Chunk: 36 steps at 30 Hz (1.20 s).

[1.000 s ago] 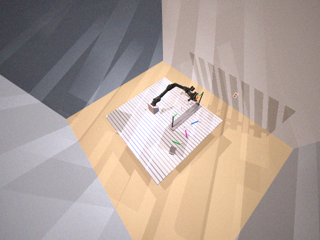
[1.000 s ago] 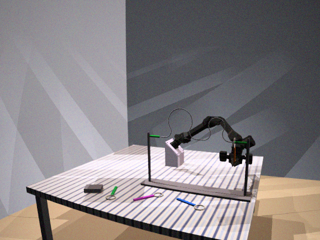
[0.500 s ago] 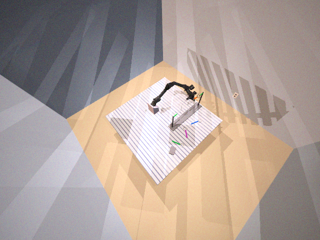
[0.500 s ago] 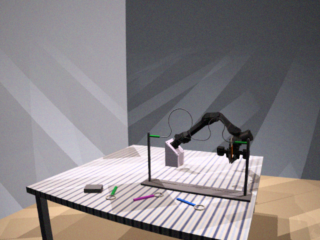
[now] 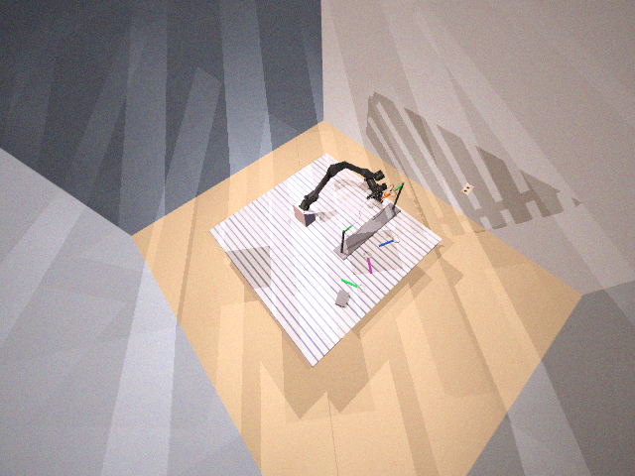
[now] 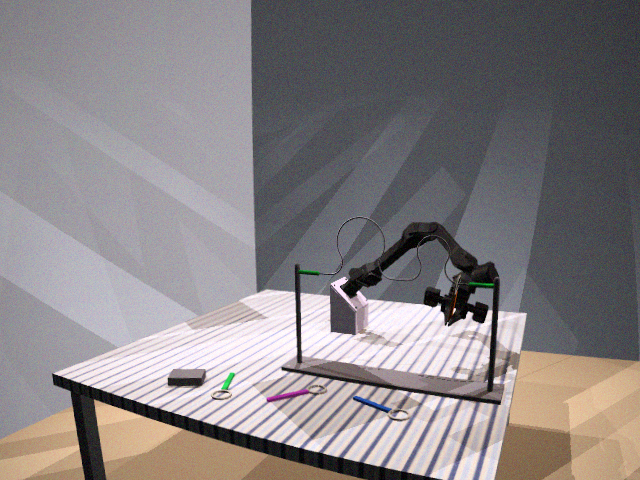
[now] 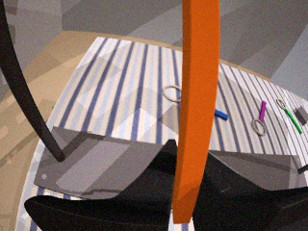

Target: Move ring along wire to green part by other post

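Note:
My gripper (image 5: 380,196) (image 6: 450,313) (image 7: 179,145) is shut on the orange handle (image 5: 385,195) (image 6: 454,304) (image 7: 197,96), which stands up from the fingers. In the exterior view its ring shows nearly edge-on, just left of the inner end of the right green part (image 6: 481,284) (image 5: 399,187), around the thin grey wire (image 6: 360,217) as far as I can tell. Whether ring and wire touch is too small to tell. The right post (image 6: 493,335) (image 5: 397,198) (image 7: 23,103) stands close by. The other green part (image 6: 308,272) (image 5: 347,228) is at the left post (image 6: 298,315) (image 5: 342,241). The ring is out of the wrist view.
The wire loops up and down between the posts above the grey base (image 6: 361,373) (image 5: 371,228) (image 7: 96,166). In front of it lie loose rings with blue (image 6: 372,403), magenta (image 6: 286,395) and green (image 6: 227,381) handles, and a dark block (image 6: 186,377). The arm reaches in from behind the wire.

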Each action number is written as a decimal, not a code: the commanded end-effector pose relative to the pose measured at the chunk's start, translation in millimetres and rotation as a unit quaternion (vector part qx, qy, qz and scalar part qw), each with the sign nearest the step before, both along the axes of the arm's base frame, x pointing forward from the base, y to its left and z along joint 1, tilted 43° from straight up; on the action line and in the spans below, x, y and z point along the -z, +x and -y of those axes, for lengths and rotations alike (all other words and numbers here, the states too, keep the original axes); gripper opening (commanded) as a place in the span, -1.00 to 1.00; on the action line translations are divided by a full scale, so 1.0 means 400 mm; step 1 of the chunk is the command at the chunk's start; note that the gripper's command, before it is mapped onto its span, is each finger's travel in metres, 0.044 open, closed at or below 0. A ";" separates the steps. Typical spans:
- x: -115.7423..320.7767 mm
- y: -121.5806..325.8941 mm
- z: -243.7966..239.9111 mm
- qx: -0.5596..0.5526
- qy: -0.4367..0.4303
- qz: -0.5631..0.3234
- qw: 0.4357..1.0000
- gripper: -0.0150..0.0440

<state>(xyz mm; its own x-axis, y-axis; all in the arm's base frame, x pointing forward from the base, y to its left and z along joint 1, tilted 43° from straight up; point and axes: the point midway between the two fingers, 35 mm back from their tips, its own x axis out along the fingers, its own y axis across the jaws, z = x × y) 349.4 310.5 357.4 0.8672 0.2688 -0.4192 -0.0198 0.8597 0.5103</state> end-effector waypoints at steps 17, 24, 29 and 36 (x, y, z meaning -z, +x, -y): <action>0.050 0.004 0.163 0.006 -0.217 0.007 0.976 -1.00; 0.052 0.005 0.224 0.007 -0.296 0.009 0.955 -1.00; 0.047 0.005 0.264 0.008 -0.348 0.011 0.937 -1.00; 0.034 0.006 0.317 0.008 -0.417 0.012 0.909 -1.00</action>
<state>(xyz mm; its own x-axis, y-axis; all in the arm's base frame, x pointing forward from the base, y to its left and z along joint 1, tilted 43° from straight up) 352.2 196.1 339.5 0.8787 -0.1076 -0.4652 -0.0139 0.9681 -0.2503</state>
